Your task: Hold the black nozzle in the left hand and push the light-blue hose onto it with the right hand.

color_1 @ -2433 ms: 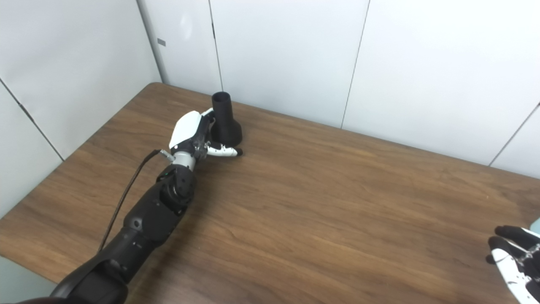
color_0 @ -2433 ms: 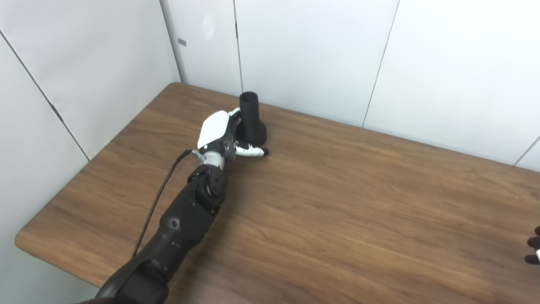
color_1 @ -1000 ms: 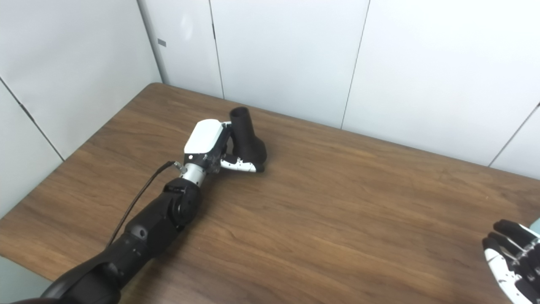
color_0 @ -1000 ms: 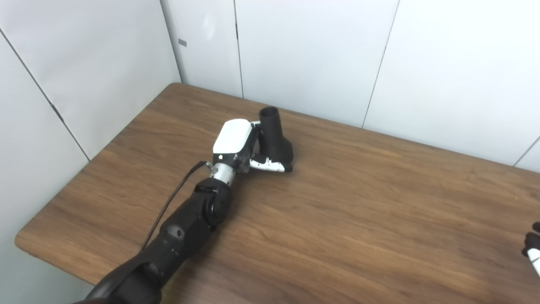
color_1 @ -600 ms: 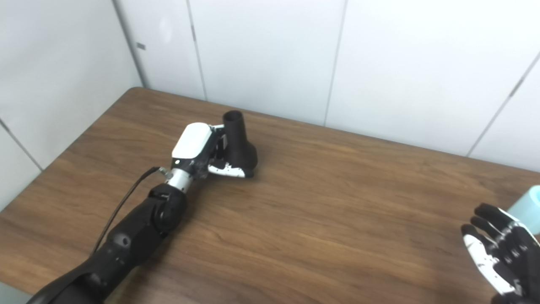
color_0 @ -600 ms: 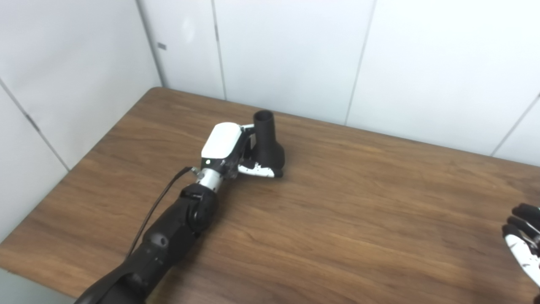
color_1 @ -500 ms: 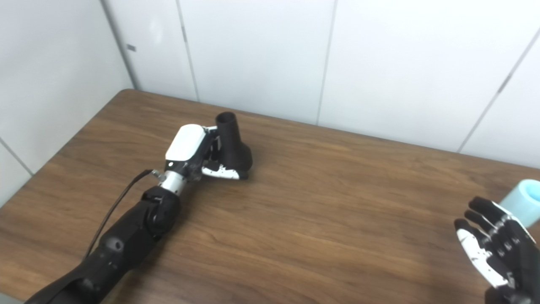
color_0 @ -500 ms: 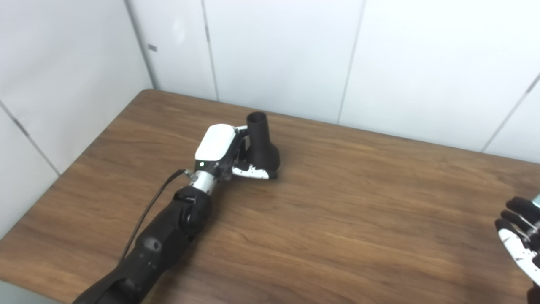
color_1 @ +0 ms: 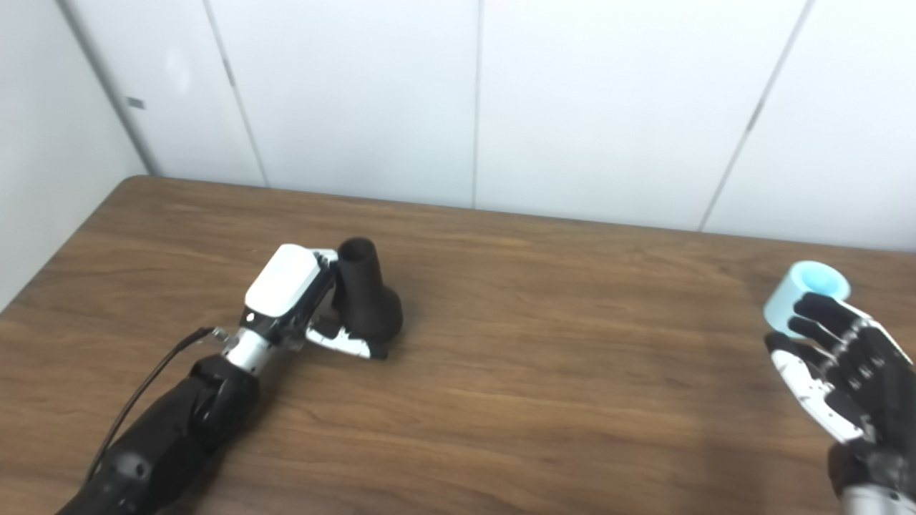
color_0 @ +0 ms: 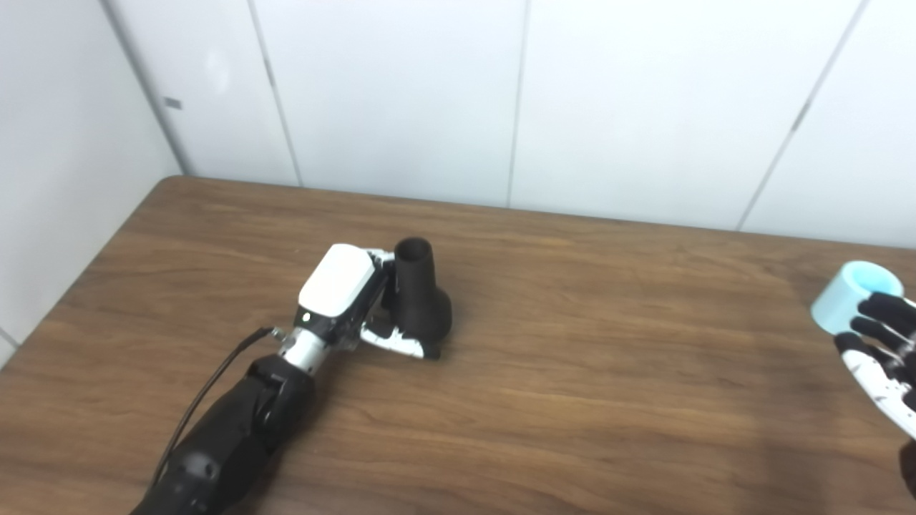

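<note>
Your left hand grips the matte black flared nozzle on the wood-grain table, while far right of it your right hand, fingers spread, holds nothing beside the smooth light-blue hose.

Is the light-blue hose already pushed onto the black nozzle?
No: the light-blue hose stands far right by the right hand, apart from the black nozzle.

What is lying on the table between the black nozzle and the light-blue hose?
Nothing: between black nozzle and light-blue hose, both eye views show only bare table.
</note>
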### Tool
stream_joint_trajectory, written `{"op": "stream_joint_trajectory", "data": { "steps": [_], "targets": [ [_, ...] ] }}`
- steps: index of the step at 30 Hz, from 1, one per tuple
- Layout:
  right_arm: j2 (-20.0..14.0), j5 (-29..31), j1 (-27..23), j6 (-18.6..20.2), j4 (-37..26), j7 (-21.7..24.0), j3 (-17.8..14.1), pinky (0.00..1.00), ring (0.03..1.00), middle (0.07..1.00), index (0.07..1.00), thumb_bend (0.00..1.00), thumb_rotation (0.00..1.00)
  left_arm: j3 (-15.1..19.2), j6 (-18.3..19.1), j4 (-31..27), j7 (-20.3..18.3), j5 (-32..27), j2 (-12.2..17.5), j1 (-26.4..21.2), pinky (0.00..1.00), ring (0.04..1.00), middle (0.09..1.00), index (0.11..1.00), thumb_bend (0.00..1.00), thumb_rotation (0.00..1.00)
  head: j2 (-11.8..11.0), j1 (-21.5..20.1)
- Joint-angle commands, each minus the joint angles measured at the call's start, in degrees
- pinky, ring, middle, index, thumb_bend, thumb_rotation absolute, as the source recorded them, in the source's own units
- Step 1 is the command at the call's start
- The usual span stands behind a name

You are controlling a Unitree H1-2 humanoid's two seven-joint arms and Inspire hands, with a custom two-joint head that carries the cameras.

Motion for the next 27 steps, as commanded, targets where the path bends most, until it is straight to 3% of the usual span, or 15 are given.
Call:
{"op": "stream_joint_trajectory", "data": {
  "steps": [1, 4, 12, 15, 17, 22, 25, 27],
  "targets": [
    [-0.98, 0.37, -1.53, -1.06, -3.11, -0.71, -1.15, 0.62, 0.710, 0.716, 0.668, 0.22, 0.00, -3.96, -3.04, 2.37, 3.15, 0.03, -3.57, 6.14, 0.37, 0.489, 0.489, 0.483, 0.52, 0.00, 0.24, -0.64],
    [-1.05, -0.31, -2.19, -0.52, -3.66, -1.22, -1.66, 0.61, 0.705, 0.711, 0.663, 0.22, 0.00, -6.15, -3.50, 1.40, 3.22, 0.66, -3.81, 6.68, 0.39, 0.507, 0.486, 0.487, 0.52, 0.00, 0.33, -1.68],
    [-0.47, -2.67, -4.61, -0.52, -3.45, -3.73, -2.39, 0.62, 0.705, 0.707, 0.657, 0.21, 0.00, -16.52, -3.52, 0.35, 7.51, 1.12, -2.35, 5.52, 0.38, 0.509, 0.491, 0.479, 0.52, 0.00, -0.02, -5.26],
    [-0.71, -3.62, -5.74, -1.53, -2.69, -4.78, -2.72, 0.62, 0.708, 0.707, 0.653, 0.21, 0.00, -20.32, -3.52, 0.05, 9.80, 2.13, -2.12, 4.98, 0.40, 0.504, 0.493, 0.475, 0.52, 0.00, -0.19, -7.00],
    [-1.40, -4.15, -6.38, -4.79, -1.17, -5.03, -2.89, 0.62, 0.707, 0.704, 0.653, 0.23, 0.02, -22.23, -3.52, -0.32, 10.29, 2.60, -2.28, 4.78, 0.41, 0.504, 0.490, 0.478, 0.52, 0.00, -0.31, -8.05],
    [-2.33, -6.66, -8.10, -10.15, 3.00, -6.90, -3.77, 0.67, 0.749, 0.736, 0.667, 0.46, 0.30, -27.23, -3.52, 0.21, 12.11, 1.46, -2.78, 3.58, 0.42, 0.503, 0.490, 0.476, 0.52, 0.00, -0.69, -11.29],
    [-2.99, -9.47, -8.96, -11.91, 5.12, -8.54, -4.05, 0.75, 0.799, 0.758, 0.669, 0.56, 0.29, -29.65, -3.52, 0.65, 12.51, 1.05, -2.69, 2.78, 0.43, 0.504, 0.488, 0.479, 0.52, 0.00, -0.87, -13.05],
    [-3.82, -11.12, -9.31, -11.68, 6.22, -8.95, -3.95, 0.71, 0.800, 0.775, 0.696, 0.59, 0.30, -31.51, -3.52, 0.90, 12.94, 0.60, -2.54, 2.16, 0.43, 0.504, 0.490, 0.477, 0.52, 0.00, -1.05, -15.07]
  ]
}}
